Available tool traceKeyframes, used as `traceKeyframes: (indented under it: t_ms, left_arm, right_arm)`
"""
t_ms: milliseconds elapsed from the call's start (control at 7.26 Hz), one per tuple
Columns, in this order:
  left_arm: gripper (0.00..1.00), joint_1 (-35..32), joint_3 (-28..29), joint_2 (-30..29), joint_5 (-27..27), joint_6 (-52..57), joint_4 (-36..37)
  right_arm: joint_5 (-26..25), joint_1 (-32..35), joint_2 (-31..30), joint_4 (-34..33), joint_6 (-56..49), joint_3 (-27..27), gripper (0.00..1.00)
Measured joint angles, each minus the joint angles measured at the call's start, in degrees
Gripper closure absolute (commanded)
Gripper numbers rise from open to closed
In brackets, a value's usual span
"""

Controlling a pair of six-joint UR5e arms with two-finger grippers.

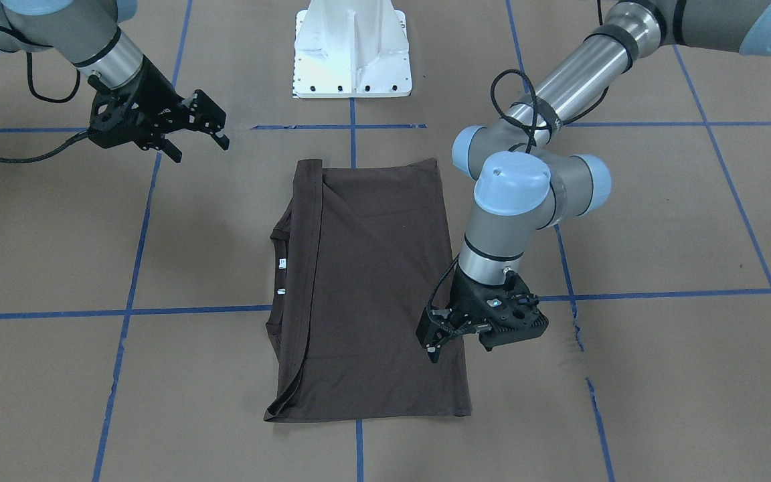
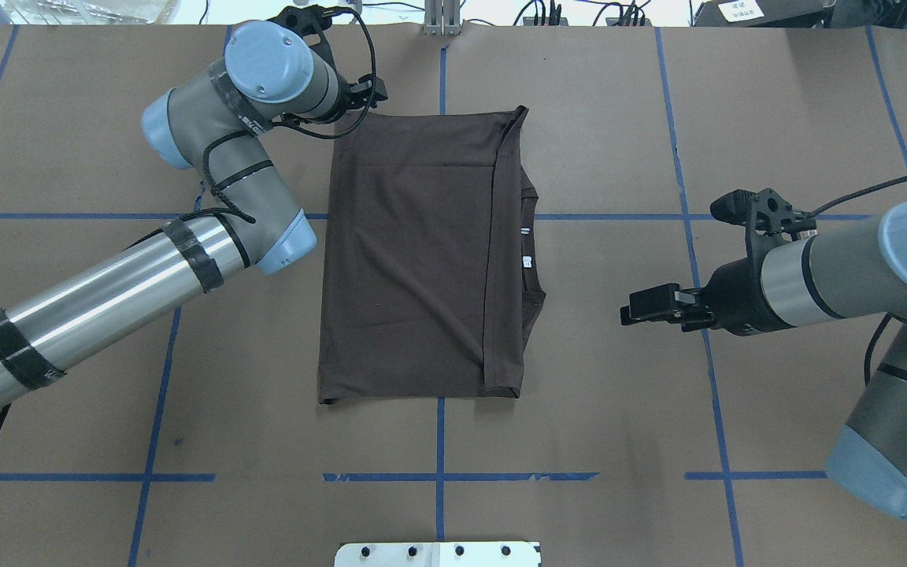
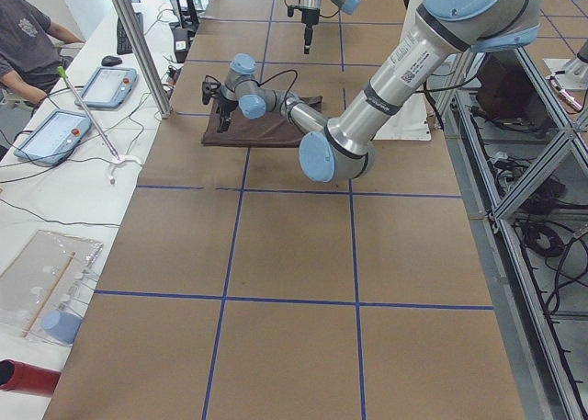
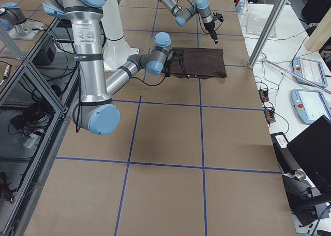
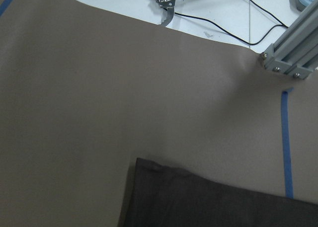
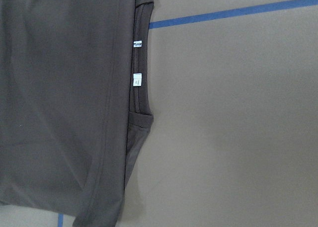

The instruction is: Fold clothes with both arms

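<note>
My right gripper (image 1: 199, 146) is gaping wide, empty; left gripper (image 1: 434, 347) is hovering at the T-shirt (image 2: 414, 260) edge, jaws open too. T-shirt's lying rectangle-folded btwn them, so I'm judging approx half done, cross-folds remaining.

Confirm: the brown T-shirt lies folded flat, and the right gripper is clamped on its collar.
Not clamped. The T-shirt lies folded flat, but the right gripper hangs open off to the side of its collar, clear of the cloth; the exterior front-facing view shows it.
</note>
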Motion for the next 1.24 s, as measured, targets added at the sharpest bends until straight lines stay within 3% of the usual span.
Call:
traceKeyframes:
  t_ms: [276,551,965,1240]
  left_arm:
    - [0.0,0.5,-15.71,8.25,-1.51,3.52,7.25]
    - [0.0,1.17,-26.31,14.89,-4.66,4.56,9.88]
    - [0.0,1.48,-29.7,17.66,-5.65,4.47,10.67]
    - [0.0,1.54,-29.83,17.79,-5.67,4.34,10.63]
  right_arm:
    - [-8.37,-5.29,11.74,-15.65,-1.81,-3.72,0.0]
    - [-14.27,-9.79,21.43,-23.15,-1.91,-11.01,0.0]
    - [-16.66,-13.86,28.52,-27.24,-1.61,-20.44,0.0]
    - [-16.55,-15.15,29.31,-29.24,-1.77,-22.22,0.0]
